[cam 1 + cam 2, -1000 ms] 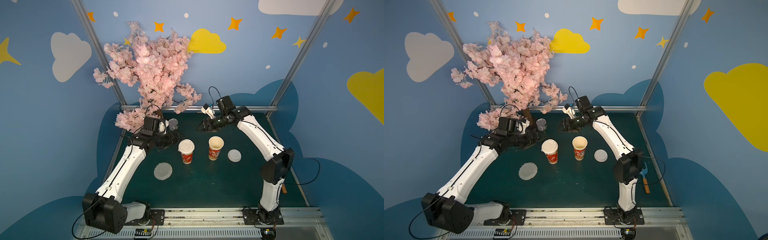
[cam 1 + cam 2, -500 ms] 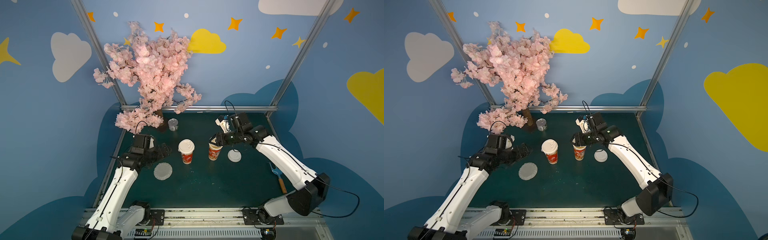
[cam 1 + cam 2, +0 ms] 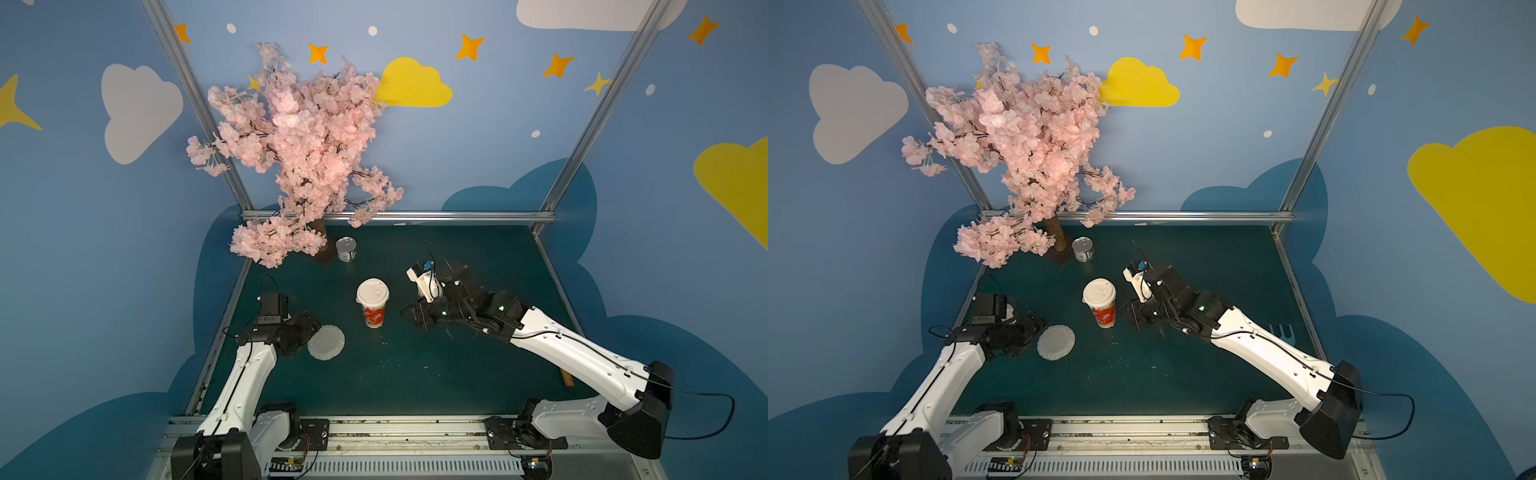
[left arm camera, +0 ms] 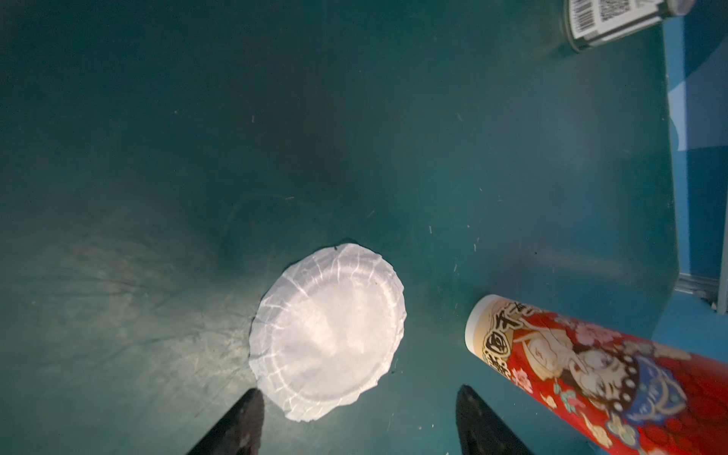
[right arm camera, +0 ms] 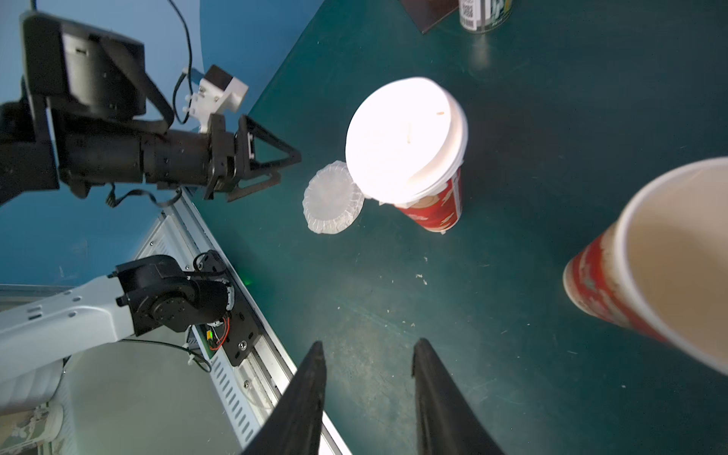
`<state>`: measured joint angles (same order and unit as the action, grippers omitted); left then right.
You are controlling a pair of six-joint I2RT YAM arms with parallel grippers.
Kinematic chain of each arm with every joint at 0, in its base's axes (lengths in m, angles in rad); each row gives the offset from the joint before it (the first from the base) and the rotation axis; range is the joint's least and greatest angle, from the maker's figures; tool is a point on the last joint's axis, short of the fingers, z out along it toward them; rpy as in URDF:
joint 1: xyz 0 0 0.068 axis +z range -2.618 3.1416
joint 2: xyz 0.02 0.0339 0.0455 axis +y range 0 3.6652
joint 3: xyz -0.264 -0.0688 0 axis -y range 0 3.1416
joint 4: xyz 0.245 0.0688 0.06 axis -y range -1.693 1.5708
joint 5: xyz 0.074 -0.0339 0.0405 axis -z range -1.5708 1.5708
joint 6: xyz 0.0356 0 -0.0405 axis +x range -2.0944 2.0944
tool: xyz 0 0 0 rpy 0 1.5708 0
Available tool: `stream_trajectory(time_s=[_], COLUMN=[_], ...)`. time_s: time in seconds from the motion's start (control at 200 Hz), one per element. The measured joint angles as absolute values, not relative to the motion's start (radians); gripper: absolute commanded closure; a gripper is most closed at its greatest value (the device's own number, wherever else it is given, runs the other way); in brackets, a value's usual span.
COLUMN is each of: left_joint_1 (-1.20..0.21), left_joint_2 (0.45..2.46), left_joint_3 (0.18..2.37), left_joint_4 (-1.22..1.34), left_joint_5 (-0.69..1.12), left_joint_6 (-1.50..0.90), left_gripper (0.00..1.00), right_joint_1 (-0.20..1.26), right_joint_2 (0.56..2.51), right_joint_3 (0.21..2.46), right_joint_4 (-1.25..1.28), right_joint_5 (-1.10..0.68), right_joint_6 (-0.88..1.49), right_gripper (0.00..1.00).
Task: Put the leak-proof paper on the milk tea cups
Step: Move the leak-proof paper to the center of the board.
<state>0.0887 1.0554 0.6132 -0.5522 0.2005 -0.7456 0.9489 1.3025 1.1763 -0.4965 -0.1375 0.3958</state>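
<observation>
Left wrist view: left gripper (image 4: 360, 394) jaws parted, flanking the flat leak-proof paper (image 4: 329, 335), presumably to pinch it; right gripper (image 5: 369, 346) parted, empty

Left claw (image 5: 288, 170) now beside leak-proof paper (image 4: 329, 335); right claw (image 5: 369, 346) near open cup (image 5: 669, 256).

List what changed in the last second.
Both arms pulled back from the rear of the table toward the front. The left gripper now sits at the edge of the leak-proof paper, jaws open. The right gripper came beside the open cup, jaws apart, empty. Nothing taken or released. Paper, lidded cup, tin can unmoved.
</observation>
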Motion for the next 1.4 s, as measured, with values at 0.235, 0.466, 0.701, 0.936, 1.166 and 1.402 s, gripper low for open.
stream_trajectory(time_s=[0.235, 0.466, 0.701, 0.936, 1.166, 1.402], left_joint_1=[0.116, 0.125, 0.093, 0.008, -0.165, -0.42], left_joint_2=[1.246, 1.433, 1.412, 1.234, 0.98, 0.962], left_joint_3=[0.621, 0.679, 0.648, 0.505, 0.324, 0.288], left_joint_4=[-0.392, -0.289, -0.265, -0.277, -0.242, -0.16], left_joint_5=[0.199, 0.214, 0.233, 0.257, 0.29, 0.258], left_joint_6=[-0.737, -0.73, -0.733, -0.789, -0.943, -1.1], left_gripper=[0.2, 0.19, 0.19, 0.21, 0.24, 0.24], right_joint_1=[1.055, 1.092, 1.095, 1.095, 1.087, 1.083], right_joint_2=[1.302, 1.28, 1.261, 1.244, 1.248, 1.292], right_joint_3=[1.064, 0.973, 0.968, 0.951, 0.939, 0.918], right_joint_4=[-0.431, -0.387, -0.397, -0.4, -0.4, -0.382], right_joint_5=[-0.071, -0.03, 0.003, 0.031, 0.044, 0.028], right_joint_6=[0.427, 0.458, 0.48, 0.503, 0.54, 0.58], right_gripper=[0.61, 0.6, 0.6, 0.6, 0.6, 0.6])
